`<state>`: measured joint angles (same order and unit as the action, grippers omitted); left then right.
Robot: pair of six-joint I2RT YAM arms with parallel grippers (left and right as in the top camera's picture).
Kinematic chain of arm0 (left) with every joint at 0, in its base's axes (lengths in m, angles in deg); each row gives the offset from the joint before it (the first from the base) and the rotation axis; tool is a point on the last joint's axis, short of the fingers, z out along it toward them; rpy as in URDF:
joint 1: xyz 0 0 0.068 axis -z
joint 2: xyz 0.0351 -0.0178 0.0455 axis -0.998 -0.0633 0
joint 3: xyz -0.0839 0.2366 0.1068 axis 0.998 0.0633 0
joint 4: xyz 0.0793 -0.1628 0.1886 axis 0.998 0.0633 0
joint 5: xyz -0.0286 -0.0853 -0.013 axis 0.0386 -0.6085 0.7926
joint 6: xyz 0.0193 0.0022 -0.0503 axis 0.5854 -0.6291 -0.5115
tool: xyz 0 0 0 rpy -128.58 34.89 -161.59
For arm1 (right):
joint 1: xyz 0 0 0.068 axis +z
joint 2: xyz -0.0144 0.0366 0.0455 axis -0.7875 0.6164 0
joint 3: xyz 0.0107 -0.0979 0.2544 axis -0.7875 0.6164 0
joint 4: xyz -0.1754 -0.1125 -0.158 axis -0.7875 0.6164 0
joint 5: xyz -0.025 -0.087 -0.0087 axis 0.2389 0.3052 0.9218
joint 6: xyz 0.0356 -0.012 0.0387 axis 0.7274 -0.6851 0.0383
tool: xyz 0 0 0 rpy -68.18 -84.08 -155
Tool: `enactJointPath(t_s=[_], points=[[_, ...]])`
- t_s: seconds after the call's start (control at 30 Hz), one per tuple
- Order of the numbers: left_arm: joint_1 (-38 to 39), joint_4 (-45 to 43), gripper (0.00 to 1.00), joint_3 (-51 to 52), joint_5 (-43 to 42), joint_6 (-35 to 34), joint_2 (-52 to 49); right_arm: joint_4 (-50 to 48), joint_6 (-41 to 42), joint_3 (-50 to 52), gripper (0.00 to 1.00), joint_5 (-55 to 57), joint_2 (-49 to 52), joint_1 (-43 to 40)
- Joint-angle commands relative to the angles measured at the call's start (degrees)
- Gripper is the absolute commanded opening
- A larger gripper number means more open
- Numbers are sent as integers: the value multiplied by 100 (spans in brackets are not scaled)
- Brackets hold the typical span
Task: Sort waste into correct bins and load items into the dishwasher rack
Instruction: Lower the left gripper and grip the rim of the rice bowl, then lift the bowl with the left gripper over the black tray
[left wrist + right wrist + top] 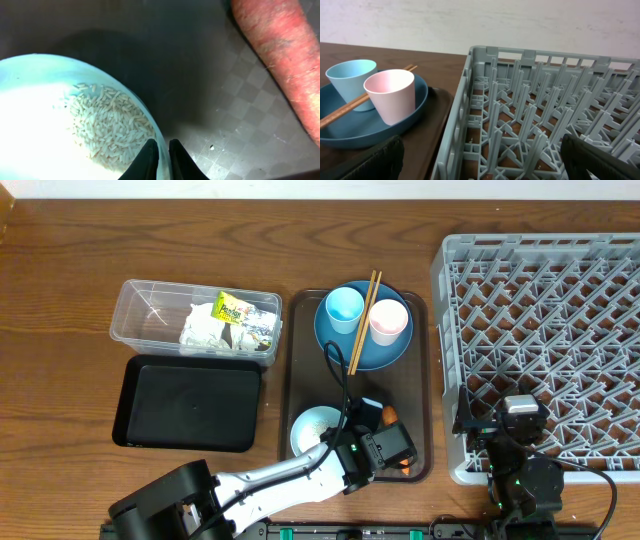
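Note:
My left gripper (345,442) (163,150) is shut on the right rim of the light-blue bowl (315,428) (40,100), one finger inside and one outside. Loose white rice (107,125) lies in the bowl. The orange carrot (389,416) (282,55) rests on the brown tray (290,380) just right of the bowl. A blue cup (344,307) (352,82), a pink cup (388,321) (392,95) and chopsticks (362,320) sit on the dark-blue plate (385,350). My right gripper (500,430) (485,165) stands open over the near-left corner of the grey rack (540,330).
The clear tub (135,310) at the back left holds a crumpled napkin (205,328) and a yellow-green packet (232,307). The black tray (190,402) lies in front of it. The rack's wall (470,100) rises right beside the brown tray.

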<state>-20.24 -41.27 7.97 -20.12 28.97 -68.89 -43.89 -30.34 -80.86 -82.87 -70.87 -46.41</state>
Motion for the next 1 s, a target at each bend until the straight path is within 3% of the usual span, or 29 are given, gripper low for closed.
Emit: enactJointPath(t_s=[0.0, 0.13, 0.5, 0.77, 0.97], points=[[7, 109, 13, -39, 136, -9, 92, 20, -26, 7, 99, -2, 2, 44], [7, 133, 6, -42, 138, -7, 94, 20, -26, 7, 99, 0, 2, 44], [7, 138, 6, -151, 138, 297, 319, 20, -26, 7, 99, 0, 2, 44], [-72, 269, 6, -155, 136, 492, 1126, 20, -26, 7, 99, 0, 2, 44], [-651, 774, 6, -155, 131, 610, 1965, 20, -26, 7, 99, 0, 2, 44]])
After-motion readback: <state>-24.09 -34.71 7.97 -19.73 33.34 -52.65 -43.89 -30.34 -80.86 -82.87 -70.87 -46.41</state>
